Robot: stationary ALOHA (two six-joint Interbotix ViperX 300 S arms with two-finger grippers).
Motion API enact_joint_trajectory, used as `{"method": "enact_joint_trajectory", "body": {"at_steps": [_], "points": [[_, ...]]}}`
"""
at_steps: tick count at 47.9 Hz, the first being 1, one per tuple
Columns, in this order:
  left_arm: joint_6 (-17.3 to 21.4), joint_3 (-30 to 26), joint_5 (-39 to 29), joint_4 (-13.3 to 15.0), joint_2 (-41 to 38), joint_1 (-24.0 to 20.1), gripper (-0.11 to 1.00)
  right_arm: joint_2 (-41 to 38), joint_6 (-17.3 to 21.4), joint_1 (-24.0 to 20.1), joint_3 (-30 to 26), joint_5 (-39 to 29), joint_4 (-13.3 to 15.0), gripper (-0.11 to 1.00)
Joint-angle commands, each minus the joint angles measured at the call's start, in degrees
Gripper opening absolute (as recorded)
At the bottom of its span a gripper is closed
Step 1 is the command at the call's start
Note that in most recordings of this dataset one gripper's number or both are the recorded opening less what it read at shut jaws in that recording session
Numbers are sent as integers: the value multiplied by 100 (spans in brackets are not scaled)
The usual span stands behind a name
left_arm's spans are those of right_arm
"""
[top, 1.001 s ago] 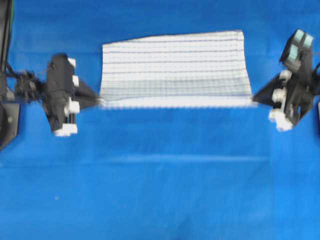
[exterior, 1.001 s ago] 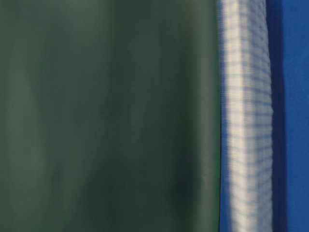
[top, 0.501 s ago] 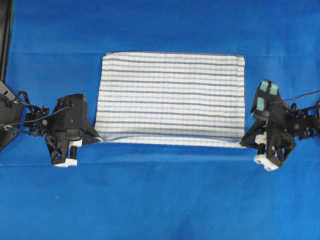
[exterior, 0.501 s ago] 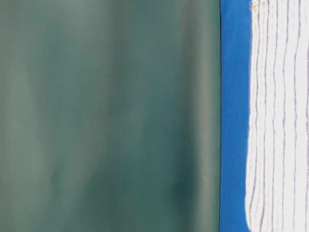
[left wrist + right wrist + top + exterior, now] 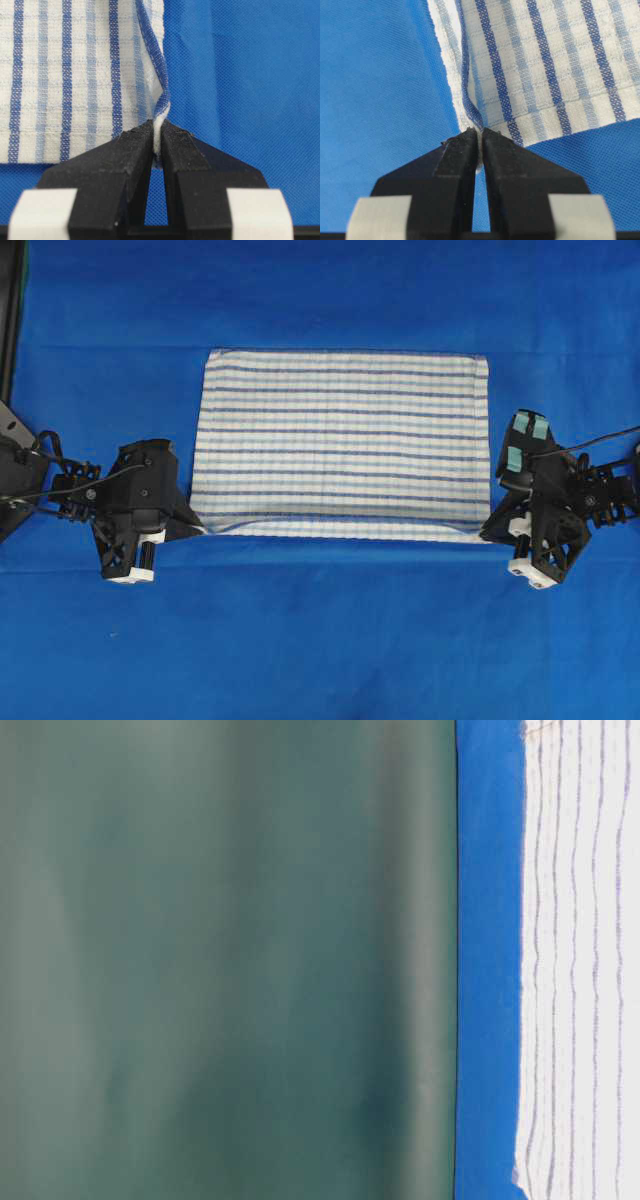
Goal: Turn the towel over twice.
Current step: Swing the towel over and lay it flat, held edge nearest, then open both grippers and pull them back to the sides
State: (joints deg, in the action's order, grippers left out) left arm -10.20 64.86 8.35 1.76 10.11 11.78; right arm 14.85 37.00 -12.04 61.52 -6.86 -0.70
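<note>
The towel [image 5: 340, 440], white with dark- and light-blue stripes, lies spread nearly flat on the blue table cover in the overhead view; it also shows in the table-level view as a striped towel [image 5: 580, 960]. My left gripper [image 5: 200, 528] is shut on the towel's near left corner, and the pinched towel edge [image 5: 159, 112] rises between its black fingertips. My right gripper [image 5: 485, 534] is shut on the near right corner, where the towel [image 5: 540, 70] folds up into the jaws. The near edge is slightly raised between the two grippers.
A plain blue cloth [image 5: 320, 640] covers the whole table around the towel. A dark green backdrop [image 5: 230, 960] stands behind the table. Black arm mounts sit at the far left edge [image 5: 12, 480].
Both grippers have carried the towel's held edge toward the near side and down, so the towel has gone from folded and lifted to spread flat. In the last half second it settled slightly further.
</note>
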Motion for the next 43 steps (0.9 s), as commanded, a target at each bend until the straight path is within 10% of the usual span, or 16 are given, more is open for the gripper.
{"method": "enact_joint_trajectory", "body": {"at_steps": [1, 11, 22, 28, 43], "points": [[0, -88, 35, 9, 26, 26, 3, 35, 0, -35, -97, -35, 35, 6], [0, -193, 0, 9, 79, 18, 5, 132, -62, -35, -193, -193, 105, 9], [132, -510, -457, -9, 536, 18, 56, 756, -79, 9, -387, -791, 677, 69], [237, -589, -703, -9, 958, -62, 78, 1266, -79, 149, -448, -976, 1143, 65], [914, -246, -650, -9, 2180, -519, 77, 2689, -88, 782, -272, -949, 2540, 66]]}}
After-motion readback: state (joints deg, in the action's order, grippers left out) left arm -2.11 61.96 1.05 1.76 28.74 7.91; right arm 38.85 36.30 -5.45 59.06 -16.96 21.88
